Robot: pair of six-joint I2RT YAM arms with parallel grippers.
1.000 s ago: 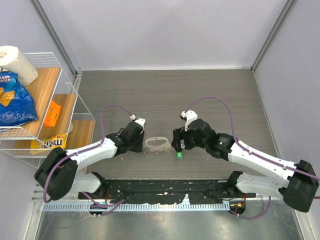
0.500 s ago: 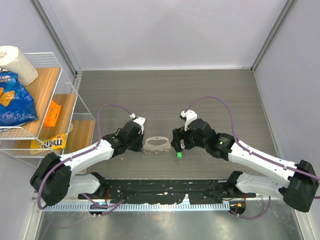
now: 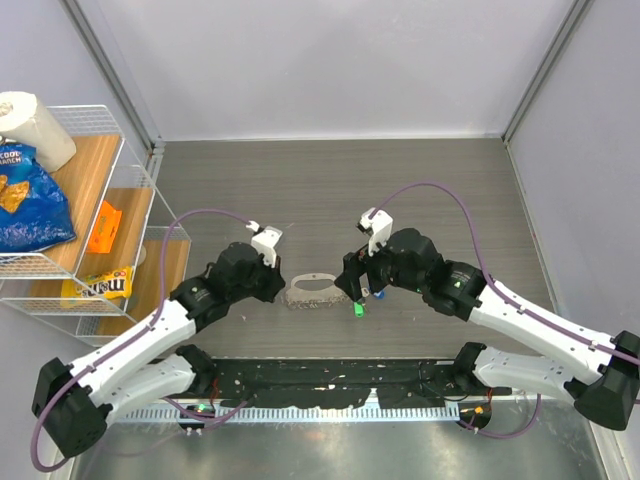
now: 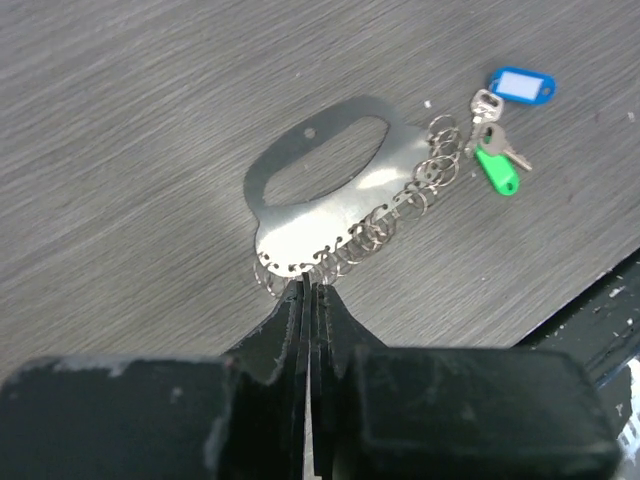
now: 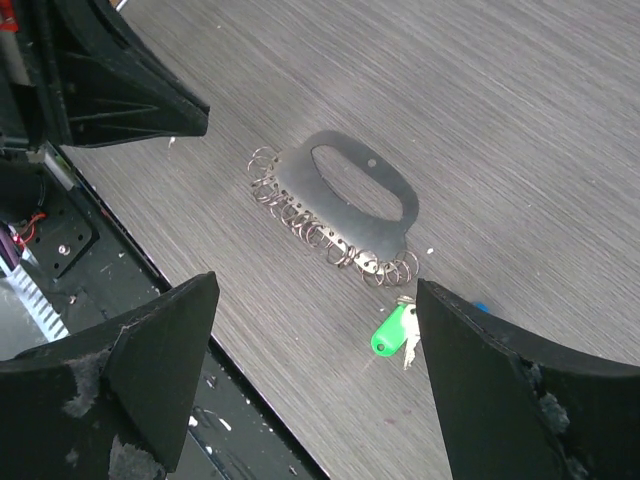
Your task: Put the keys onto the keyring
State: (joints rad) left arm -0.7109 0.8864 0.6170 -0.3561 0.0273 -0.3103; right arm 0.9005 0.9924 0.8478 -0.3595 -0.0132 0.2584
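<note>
The left gripper (image 4: 307, 292) is closed, its fingertips together above the small silver wire rings (image 4: 300, 275) along the near edge of a flat silver metal plate with an oval cutout (image 4: 310, 225). No ring is pinched. Beyond these fingers and to their right, just beside the plate's end ring, lie the green-headed silver key (image 4: 495, 170) and the blue plastic tag (image 4: 522, 85). The right gripper (image 5: 312, 300) hovers wide open, with the green key on the table below its fingers.

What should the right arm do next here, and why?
Probably lower the open right gripper onto the green key: it lies on the table beside the key holder's end ring, while the shut left gripper hovers above the holder's opposite end.
</note>
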